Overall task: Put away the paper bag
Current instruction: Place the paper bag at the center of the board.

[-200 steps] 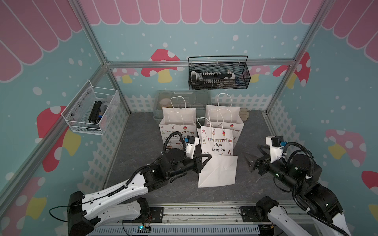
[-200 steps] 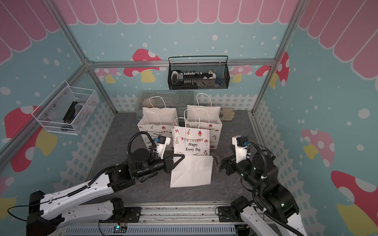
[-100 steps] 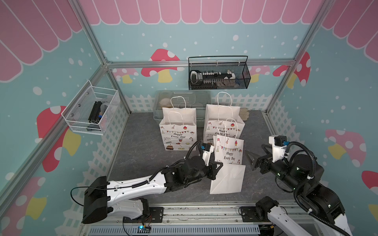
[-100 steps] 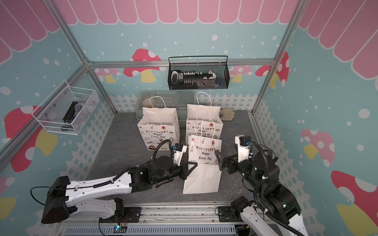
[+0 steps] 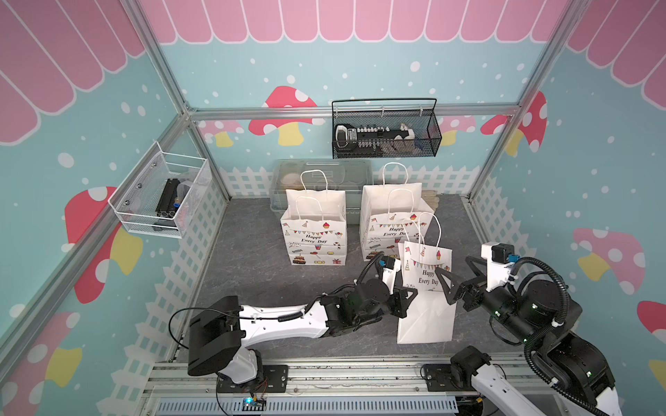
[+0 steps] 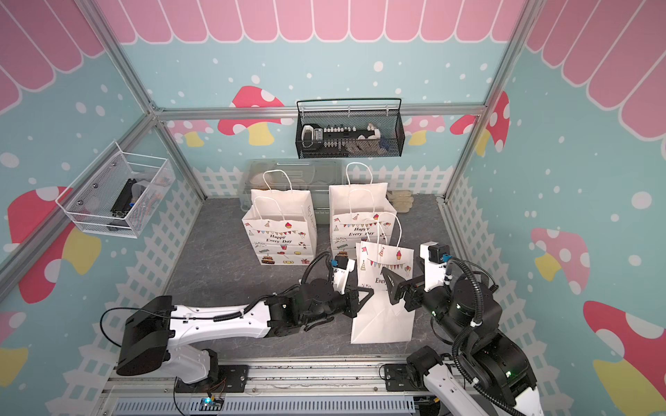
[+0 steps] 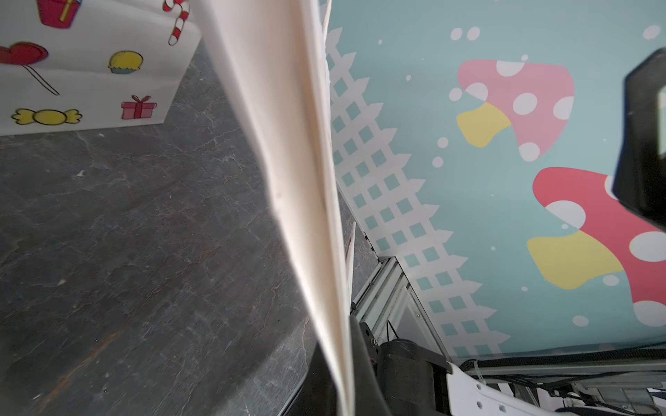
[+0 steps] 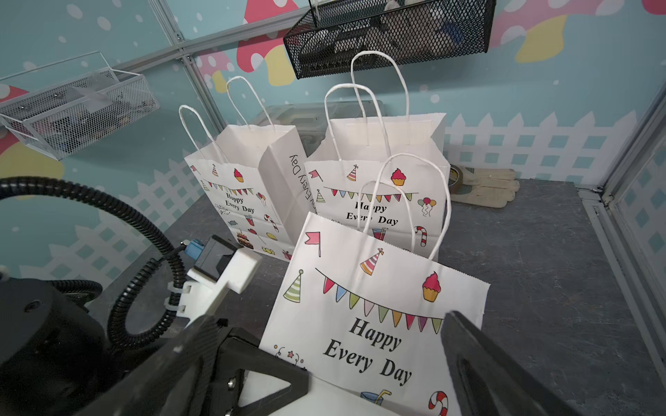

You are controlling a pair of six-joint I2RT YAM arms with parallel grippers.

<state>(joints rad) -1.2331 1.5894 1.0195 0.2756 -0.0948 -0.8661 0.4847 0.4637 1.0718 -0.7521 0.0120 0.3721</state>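
1. At the front right of the dark, stone-veined surface [image 5: 252,259], the flattened white paper bag [image 5: 427,317] stands tilted, its thin cord handles up.
2. The left claw [image 5: 411,292] is pinched together on the bag's left edge.
3. The right claw [image 5: 453,268] has its black triangular prongs spread wide at the bag's right edge; I cannot tell whether they touch it.
4. Two boxy open bags [image 5: 313,234] stand behind.

Mushroom-papered lab cell, aluminium frame [image 5: 252,112]

Left upright bag [image 5: 313,234], right upright bag [image 5: 374,234] block rear; paper bag [image 5: 425,317] fills front right; floor [image 5: 245,266] front left open.
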